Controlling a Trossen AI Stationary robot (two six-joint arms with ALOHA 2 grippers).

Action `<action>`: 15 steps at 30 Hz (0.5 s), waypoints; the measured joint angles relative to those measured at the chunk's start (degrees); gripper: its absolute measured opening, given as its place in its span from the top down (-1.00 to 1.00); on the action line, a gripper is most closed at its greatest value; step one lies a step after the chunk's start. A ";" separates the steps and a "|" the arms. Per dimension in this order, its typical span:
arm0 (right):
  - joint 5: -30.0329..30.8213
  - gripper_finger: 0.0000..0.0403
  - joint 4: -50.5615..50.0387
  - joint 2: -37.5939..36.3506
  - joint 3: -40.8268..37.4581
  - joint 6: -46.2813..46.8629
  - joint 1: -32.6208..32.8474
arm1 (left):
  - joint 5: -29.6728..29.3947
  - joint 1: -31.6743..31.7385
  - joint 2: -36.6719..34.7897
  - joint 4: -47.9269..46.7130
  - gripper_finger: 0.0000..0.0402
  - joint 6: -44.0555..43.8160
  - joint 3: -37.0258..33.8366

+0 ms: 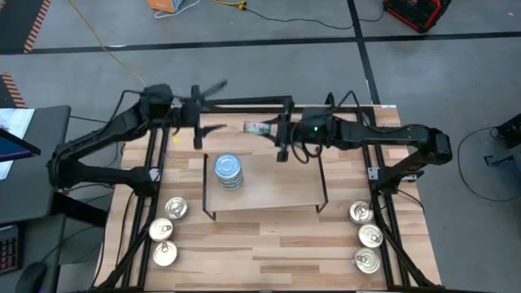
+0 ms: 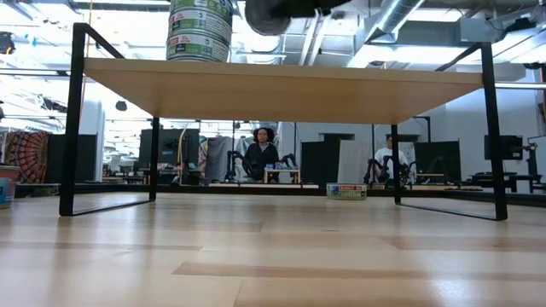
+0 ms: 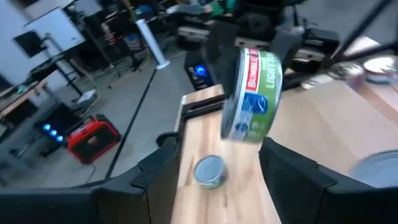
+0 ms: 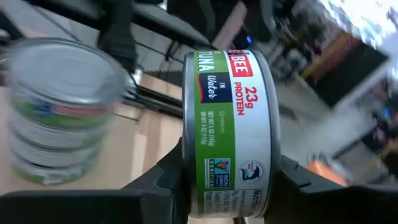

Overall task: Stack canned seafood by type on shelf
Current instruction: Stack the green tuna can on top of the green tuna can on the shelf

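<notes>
1. The right gripper hovers over the shelf's back edge, jaws pinching a green-labelled tin on edge.
2. The left gripper moves near the worktop's back centre, jaws spread and empty.
3. A stack of blue-grey tins stands on the shelf's left part; seven loose tins lie on the worktop, three at each front side and one at the back.
4. To do this well, the right arm should probably turn the tin flat, centre it over the stack, lower gently, and release only once seated.
</notes>
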 joint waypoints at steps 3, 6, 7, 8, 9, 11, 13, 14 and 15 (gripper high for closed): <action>0.04 0.19 3.36 1.31 -0.02 -4.08 1.73 | -4.98 -5.76 0.04 -1.22 -0.05 0.95 0.00; 2.63 0.19 6.76 2.19 -0.02 -8.68 3.36 | -10.06 -10.49 -0.25 -1.70 -0.05 1.25 0.00; 3.54 0.19 7.57 2.37 -0.02 -10.05 3.84 | -11.68 -11.96 -0.43 -2.21 -0.05 1.58 0.00; 4.41 0.19 8.08 2.45 -0.02 -10.97 4.36 | -13.32 -13.36 -0.52 -2.65 -0.05 2.20 0.00; 5.23 0.19 8.23 2.54 -0.02 -11.66 4.85 | -15.65 -14.72 -0.52 -2.78 -0.05 2.93 0.00; 5.42 0.19 9.07 2.56 -0.04 -12.05 5.58 | -20.54 -17.33 -0.46 -3.38 -0.05 4.24 0.00; 5.40 0.19 10.39 2.54 -0.04 -11.98 6.30 | -24.03 -19.45 -0.41 -3.56 -0.05 5.57 0.00; 5.40 0.19 10.76 2.54 -0.04 -11.91 6.68 | -25.30 -20.49 -0.43 -3.38 -0.05 5.95 0.00; 5.40 0.19 10.94 2.54 -0.02 -11.90 7.14 | -26.69 -21.47 -0.46 -3.06 -0.05 6.20 0.00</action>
